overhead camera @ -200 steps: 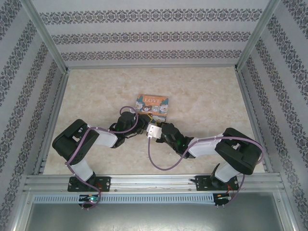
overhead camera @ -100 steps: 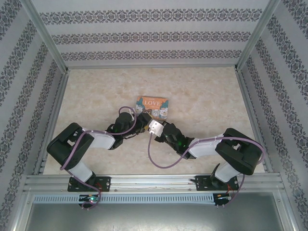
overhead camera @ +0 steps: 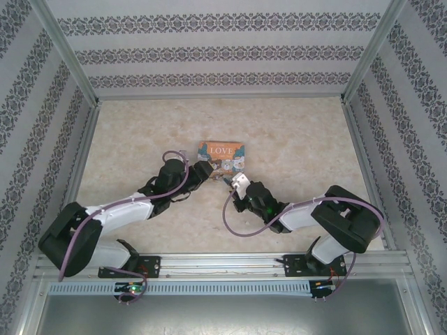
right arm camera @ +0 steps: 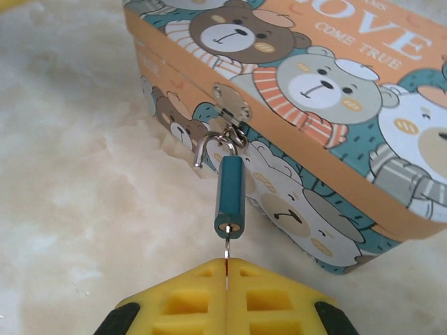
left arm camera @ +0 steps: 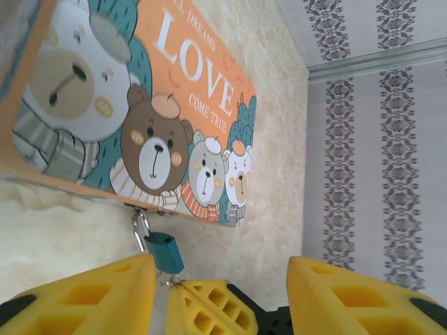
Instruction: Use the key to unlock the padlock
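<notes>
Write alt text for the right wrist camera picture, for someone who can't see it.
The right gripper is shut on a thin silvery key whose tip sits in the bottom of a small blue padlock. The padlock is hooked by its shackle to the metal clasp of an orange LOVE tin with cartoon bears, on a pale marbled table.

Pale wallpapered walls (overhead camera: 223, 42) (dark floral stripes), beige marbled tabletop (overhead camera: 300, 132), aluminium frame rails (overhead camera: 223, 262)

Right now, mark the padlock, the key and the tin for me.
padlock (right arm camera: 229, 195): right wrist view, on the blue body.
key (right arm camera: 227, 249): right wrist view, on the thin shaft just under the padlock.
tin (right arm camera: 328, 84): right wrist view, on the printed lid's top face.
</notes>
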`<act>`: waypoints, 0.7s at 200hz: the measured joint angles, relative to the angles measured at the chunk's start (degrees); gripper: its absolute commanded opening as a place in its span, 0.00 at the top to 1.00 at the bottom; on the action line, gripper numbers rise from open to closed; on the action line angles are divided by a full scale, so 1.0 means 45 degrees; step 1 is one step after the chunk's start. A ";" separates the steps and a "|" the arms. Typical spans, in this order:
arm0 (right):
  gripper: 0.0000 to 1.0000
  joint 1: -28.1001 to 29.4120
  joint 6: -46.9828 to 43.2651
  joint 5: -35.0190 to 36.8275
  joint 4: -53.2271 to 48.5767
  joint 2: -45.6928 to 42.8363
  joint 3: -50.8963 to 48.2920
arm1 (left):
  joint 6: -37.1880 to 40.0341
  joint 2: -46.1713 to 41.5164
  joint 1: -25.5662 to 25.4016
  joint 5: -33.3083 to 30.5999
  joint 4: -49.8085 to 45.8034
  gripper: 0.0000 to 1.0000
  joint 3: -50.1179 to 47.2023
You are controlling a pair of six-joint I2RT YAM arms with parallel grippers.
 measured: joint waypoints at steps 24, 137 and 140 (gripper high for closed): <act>1.00 -0.0500 0.1307 -0.0748 0.0665 0.0277 -0.0393 | 0.1161 -0.0777 0.0223 -0.0529 -0.1331 0.41 0.0544; 0.82 -0.1967 0.3444 -0.3225 0.1836 0.1462 -0.0670 | 0.4736 0.1413 0.3313 0.1399 -0.3366 0.33 0.2453; 0.81 -0.2001 0.3410 -0.3240 0.1860 0.1462 -0.0680 | 0.4818 0.1525 0.3361 0.1501 -0.3395 0.32 0.2540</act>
